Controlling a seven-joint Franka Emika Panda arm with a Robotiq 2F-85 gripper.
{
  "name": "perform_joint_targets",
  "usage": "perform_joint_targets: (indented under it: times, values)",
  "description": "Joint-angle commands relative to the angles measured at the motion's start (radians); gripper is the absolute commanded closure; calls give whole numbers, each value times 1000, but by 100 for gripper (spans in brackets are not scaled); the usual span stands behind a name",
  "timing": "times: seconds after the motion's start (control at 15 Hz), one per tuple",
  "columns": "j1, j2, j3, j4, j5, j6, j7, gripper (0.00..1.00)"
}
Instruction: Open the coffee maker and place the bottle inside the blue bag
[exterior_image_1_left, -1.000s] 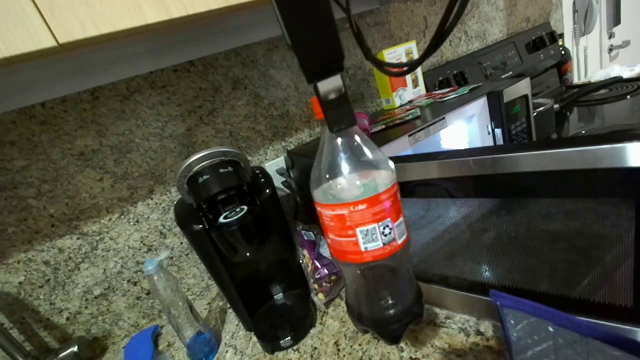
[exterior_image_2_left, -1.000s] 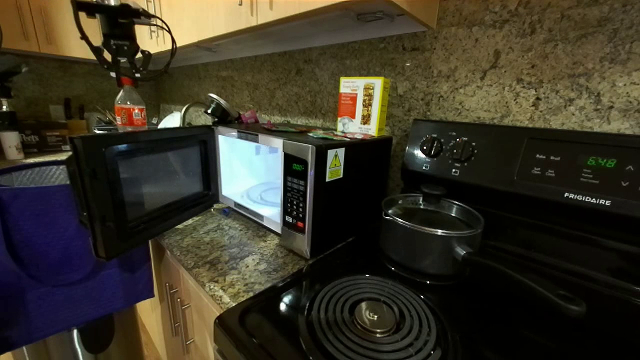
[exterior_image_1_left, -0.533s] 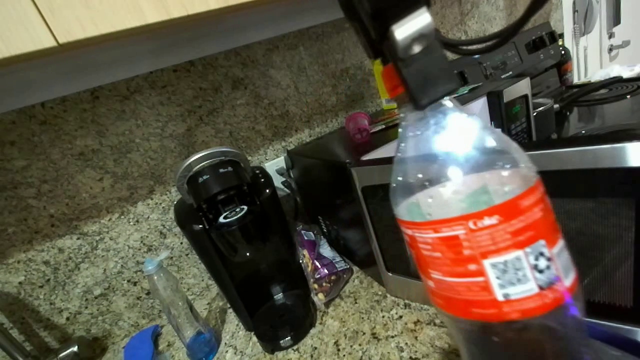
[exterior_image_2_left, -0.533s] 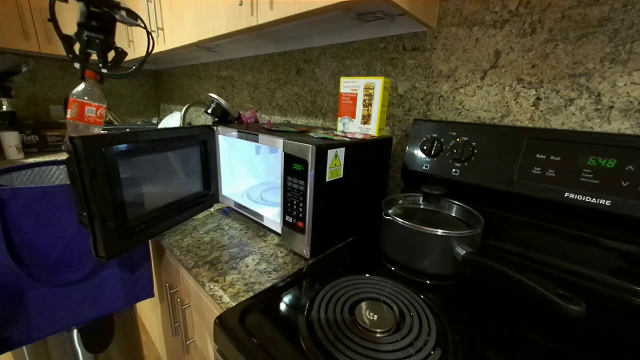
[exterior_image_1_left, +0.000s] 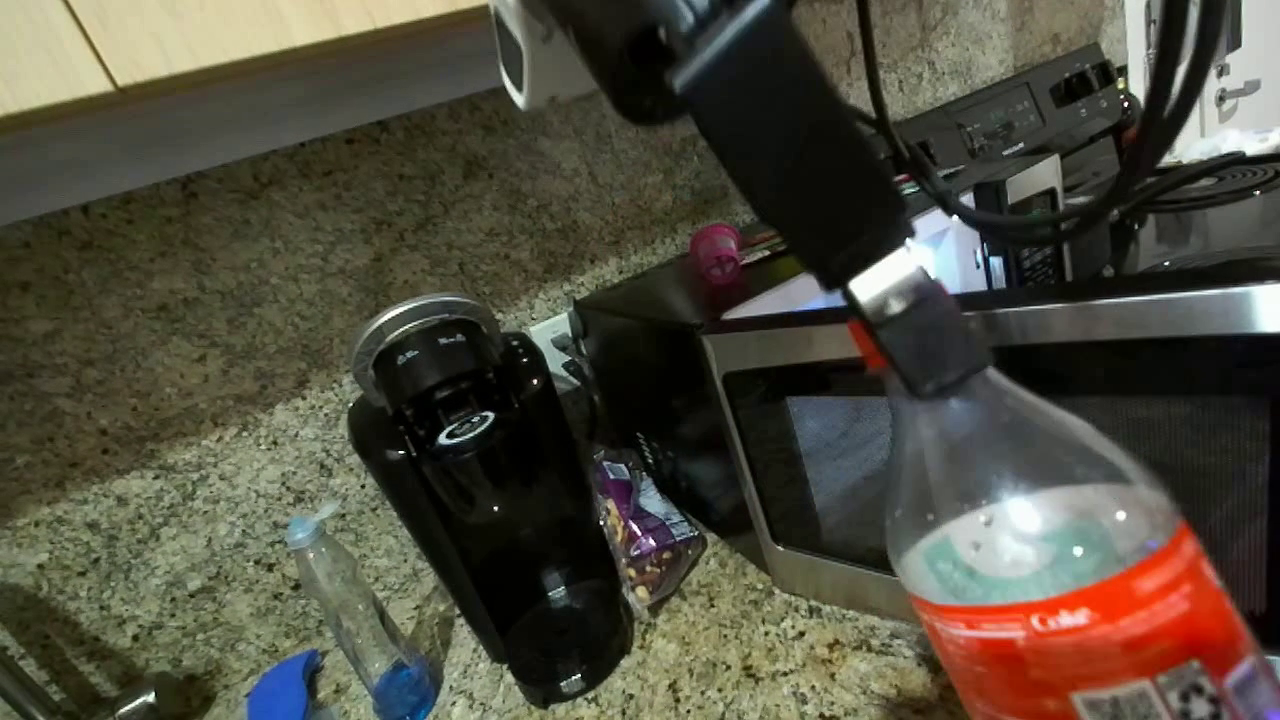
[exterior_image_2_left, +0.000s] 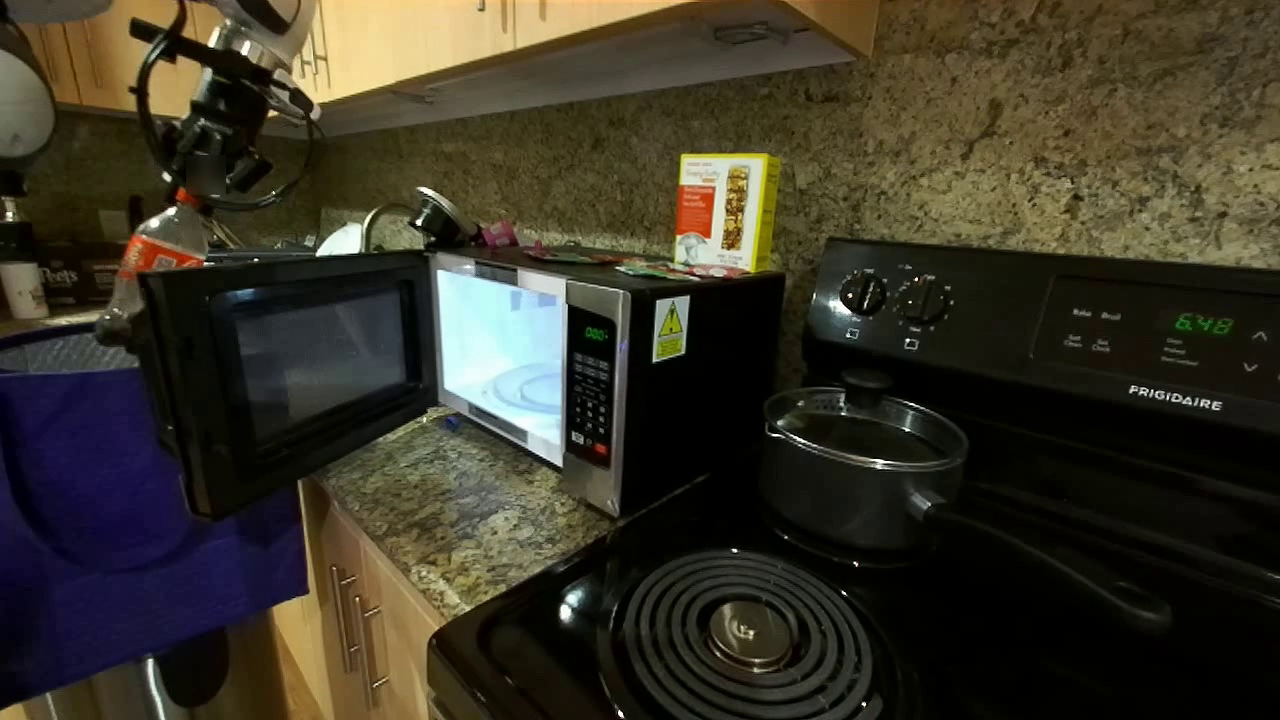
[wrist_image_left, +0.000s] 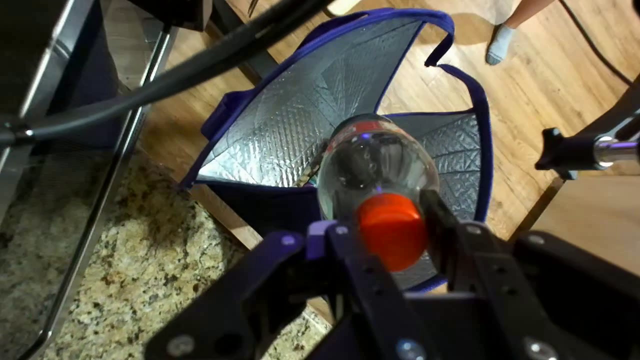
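My gripper (wrist_image_left: 392, 215) is shut on the neck of the cola bottle (wrist_image_left: 377, 160), just under its red cap. The bottle also shows in both exterior views (exterior_image_1_left: 1060, 600) (exterior_image_2_left: 165, 245); it is tilted, with its base swung outward. In the wrist view it hangs over the mouth of the open blue bag (wrist_image_left: 295, 115), which has a silver lining. The bag's blue side (exterior_image_2_left: 80, 500) hangs below the counter edge in an exterior view. The black coffee maker (exterior_image_1_left: 500, 520) stands on the counter, its silver-ringed top (exterior_image_2_left: 445, 215) tilted up.
The microwave's open door (exterior_image_2_left: 290, 380) stands between the bag and that exterior camera, partly hiding the bottle's base. A clear bottle (exterior_image_1_left: 345, 600) and a snack bag (exterior_image_1_left: 645, 530) flank the coffee maker. A pot (exterior_image_2_left: 865, 470) sits on the stove. A cable (wrist_image_left: 190, 80) crosses the wrist view.
The held bottle has moved away from beside the coffee maker toward the bag, then lowered. It was close to upright and is now clearly tilted. The gripper stays shut on it.
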Motion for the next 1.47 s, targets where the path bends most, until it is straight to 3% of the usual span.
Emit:
perform_joint_targets:
  times: [0.0, 0.2, 0.47, 0.73, 0.87, 1.2, 1.4]
  values:
    - [-48, 64, 31, 13, 56, 2, 83, 85]
    - [-60, 111, 34, 19, 63, 17, 91, 85]
    - [-25, 148, -14, 31, -24, 110, 32, 85]
    - [-18, 169, 3, 23, -6, 230, 21, 85]
    - [-8, 171, 0, 20, -13, 254, 12, 38]
    - [-10, 155, -1, 7, -10, 291, 19, 7]
    - [-15, 123, -15, 7, -24, 370, 27, 0]
